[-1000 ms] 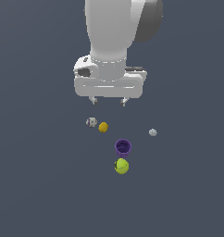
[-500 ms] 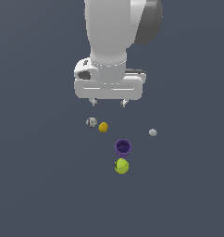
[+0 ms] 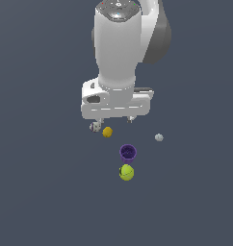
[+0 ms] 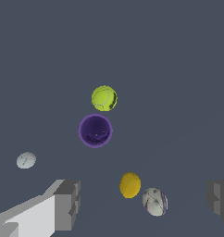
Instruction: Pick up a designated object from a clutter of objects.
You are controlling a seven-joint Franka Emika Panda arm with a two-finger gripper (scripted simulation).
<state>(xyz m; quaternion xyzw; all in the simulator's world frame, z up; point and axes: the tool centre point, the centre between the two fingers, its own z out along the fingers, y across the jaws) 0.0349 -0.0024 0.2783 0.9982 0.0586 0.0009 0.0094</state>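
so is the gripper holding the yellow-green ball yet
No, the gripper is open with nothing between its fingers, and the yellow-green ball lies apart beyond the purple cup.

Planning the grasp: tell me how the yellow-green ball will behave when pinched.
The yellow-green ball is round, so it probably rolls if nudged off-centre. The purple cup sits close beside it, so a finger may bump that. The tool is open.
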